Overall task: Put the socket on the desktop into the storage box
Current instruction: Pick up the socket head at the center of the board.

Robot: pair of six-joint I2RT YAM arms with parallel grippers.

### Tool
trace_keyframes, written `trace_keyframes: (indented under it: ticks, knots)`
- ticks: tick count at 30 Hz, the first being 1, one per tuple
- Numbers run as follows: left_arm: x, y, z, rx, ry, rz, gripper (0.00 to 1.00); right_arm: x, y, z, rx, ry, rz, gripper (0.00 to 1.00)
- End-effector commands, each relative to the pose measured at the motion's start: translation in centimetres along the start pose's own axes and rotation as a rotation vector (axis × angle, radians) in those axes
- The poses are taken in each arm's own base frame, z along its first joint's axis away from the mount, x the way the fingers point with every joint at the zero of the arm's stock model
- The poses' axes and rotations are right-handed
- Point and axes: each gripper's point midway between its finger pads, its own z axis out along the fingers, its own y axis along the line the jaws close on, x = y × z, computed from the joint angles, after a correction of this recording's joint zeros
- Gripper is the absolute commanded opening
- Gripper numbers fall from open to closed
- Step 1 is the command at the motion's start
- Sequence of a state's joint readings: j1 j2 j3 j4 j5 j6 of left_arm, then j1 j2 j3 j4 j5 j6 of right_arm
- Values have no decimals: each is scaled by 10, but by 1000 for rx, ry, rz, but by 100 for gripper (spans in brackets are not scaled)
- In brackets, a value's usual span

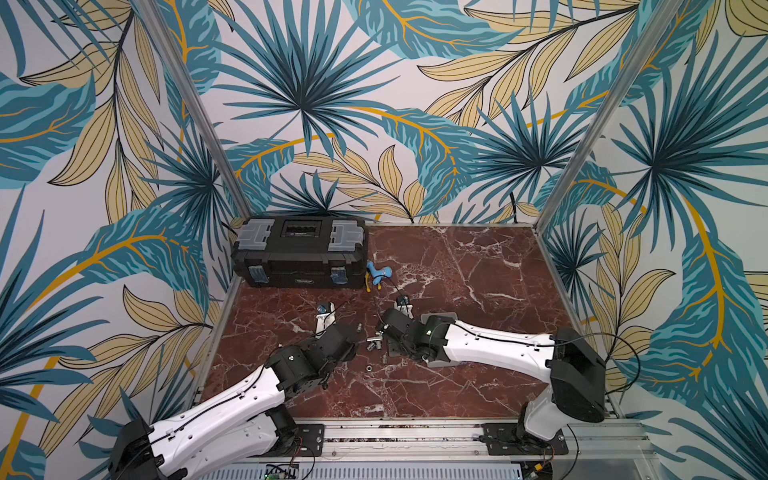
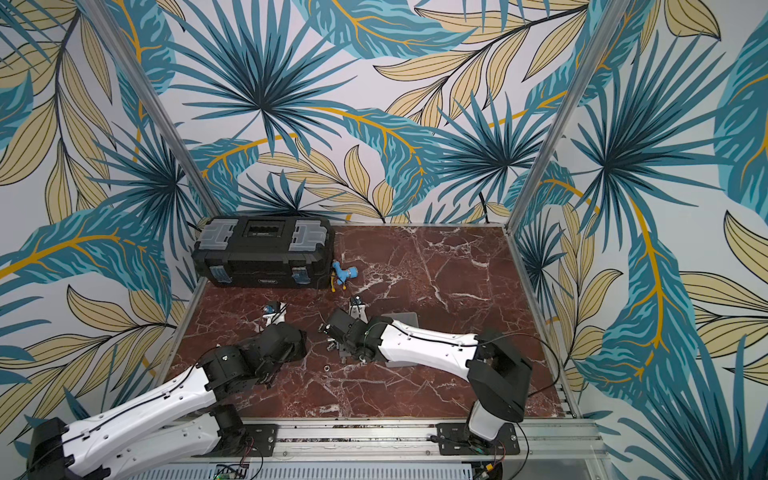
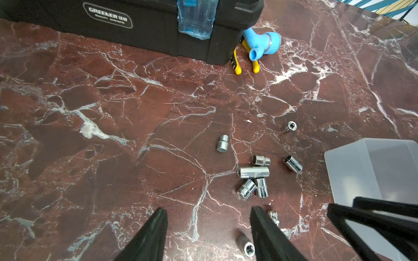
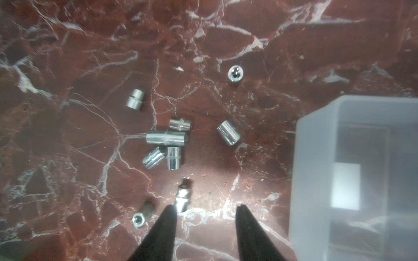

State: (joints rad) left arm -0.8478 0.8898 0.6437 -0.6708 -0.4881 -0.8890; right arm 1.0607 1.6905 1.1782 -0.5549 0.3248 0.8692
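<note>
Chrome sockets (image 4: 166, 137) loose — storage box (image 4: 312, 171) label (image 4: 346, 185) seen only from right wrist (left gripper (image 3: 208, 210), right gripper (image 4: 206, 206) spread).

Hovering low over the desktop (image 4: 67, 67) with gripper (image 4: 206, 206) parted, nothing between. Spotting sockets (image 4: 166, 137) scattered ahead, one just beside a fingertip (image 4: 167, 221). Catching the box (image 4: 312, 158) alongside, white label (image 4: 346, 185) inside.

In both top views the right arm (image 1: 494, 347) covers most of the box (image 1: 451, 315), and the sockets (image 1: 375, 343) look too small to count. The right wrist view is soft, its edge cropping the box.
</note>
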Motion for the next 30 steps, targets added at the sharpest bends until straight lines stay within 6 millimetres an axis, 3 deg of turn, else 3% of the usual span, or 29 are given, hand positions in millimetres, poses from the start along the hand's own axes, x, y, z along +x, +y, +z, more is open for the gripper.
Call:
trace_keyframes:
  ticks: [1, 10, 30]
  knots:
    - [4, 7, 2, -9, 12, -29, 63, 4, 13, 6, -39, 10, 16, 48]
    - [6, 8, 7, -11, 21, -56, 63, 29, 28, 29, -72, 61, 14, 45]
    - [14, 22, 12, -37, 33, -83, 64, 46, 24, 50, 8, 94, 9, 34]
